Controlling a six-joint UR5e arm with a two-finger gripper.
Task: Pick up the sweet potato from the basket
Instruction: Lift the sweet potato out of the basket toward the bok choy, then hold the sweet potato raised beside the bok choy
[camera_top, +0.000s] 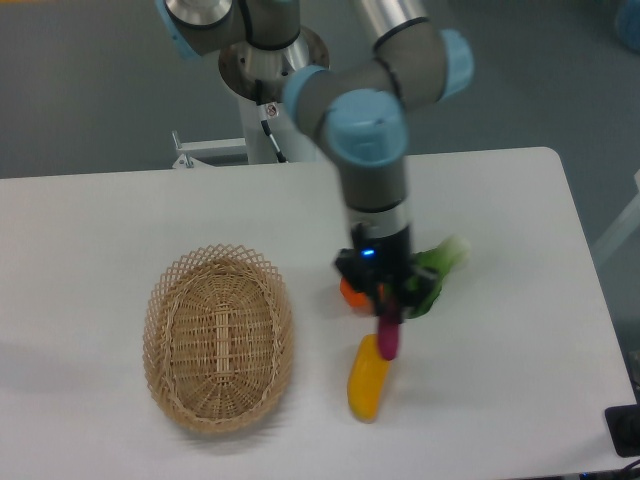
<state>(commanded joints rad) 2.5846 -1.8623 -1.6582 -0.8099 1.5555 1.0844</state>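
The magenta sweet potato (388, 340) hangs upright from my gripper (386, 312), which is shut on its upper end. It is lifted well to the right of the basket (218, 336), just above the top of the yellow vegetable (367, 379). The oval wicker basket lies at the left of the table with nothing in it. My arm covers part of the things behind the gripper.
An orange vegetable (348, 291) peeks out left of the gripper, and a green leafy vegetable (436, 270) lies to its right. The white table's right edge (590, 280) is some way off. The robot base (262, 60) stands behind the table.
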